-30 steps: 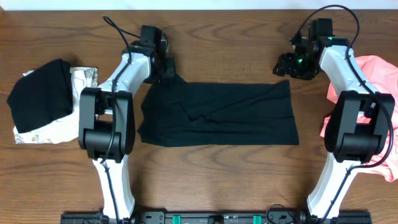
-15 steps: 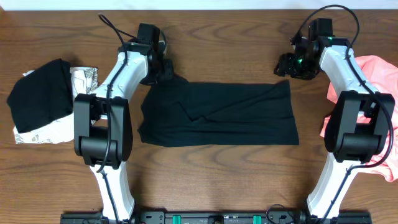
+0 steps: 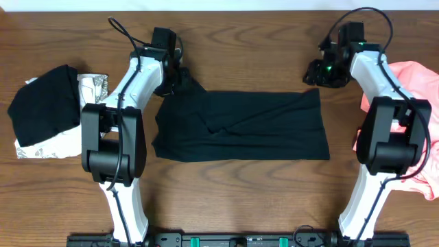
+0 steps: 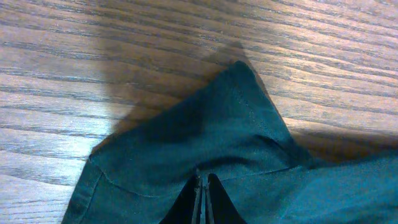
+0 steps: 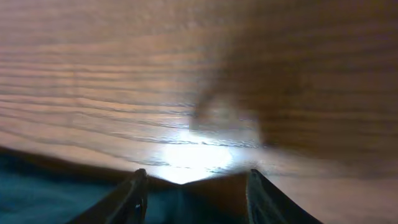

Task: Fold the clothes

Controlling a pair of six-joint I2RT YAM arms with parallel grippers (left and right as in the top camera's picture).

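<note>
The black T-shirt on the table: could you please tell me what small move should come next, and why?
Probably close the right gripper on the far right corner of the black T-shirt. The left gripper is shut but empty above the cloth near the far left corner, while the right jaws stand apart at the fabric edge.

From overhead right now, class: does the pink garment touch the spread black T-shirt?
No: the pink garment lies far right, clearly apart from the black T-shirt.
</note>
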